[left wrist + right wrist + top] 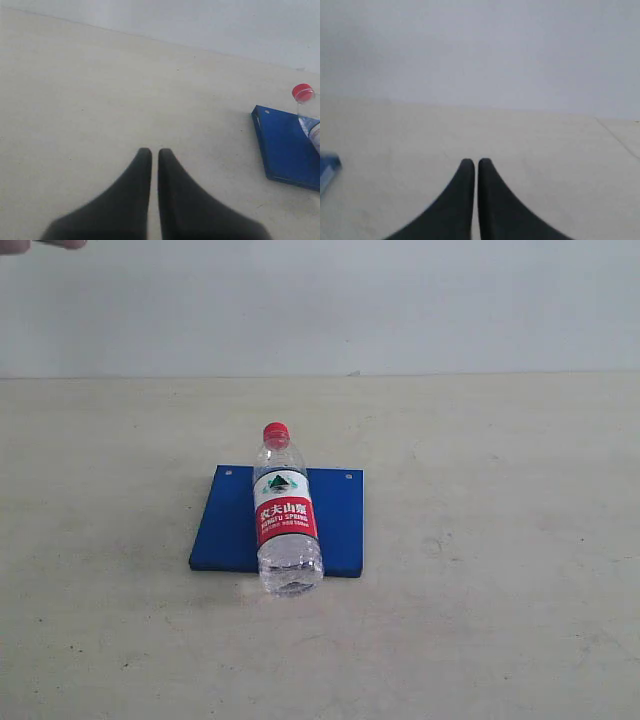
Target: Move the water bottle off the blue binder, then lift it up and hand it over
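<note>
The water bottle [287,512] lies on its side across the blue binder [229,525], red cap [276,431] pointing to the far side, base overhanging the binder's near edge. In the left wrist view the binder [285,145] and the bottle's cap [302,92] show at the frame's edge, well away from my left gripper [155,152], which is shut and empty over bare table. My right gripper [474,162] is shut and empty too, with only a corner of the binder [327,169] in its view. Neither gripper appears in the exterior view.
The beige table [480,620] spreads wide around the binder on all sides. A pale wall [400,300] rises behind the table's far edge. Part of a person's hand [45,244] shows at the exterior view's top left corner.
</note>
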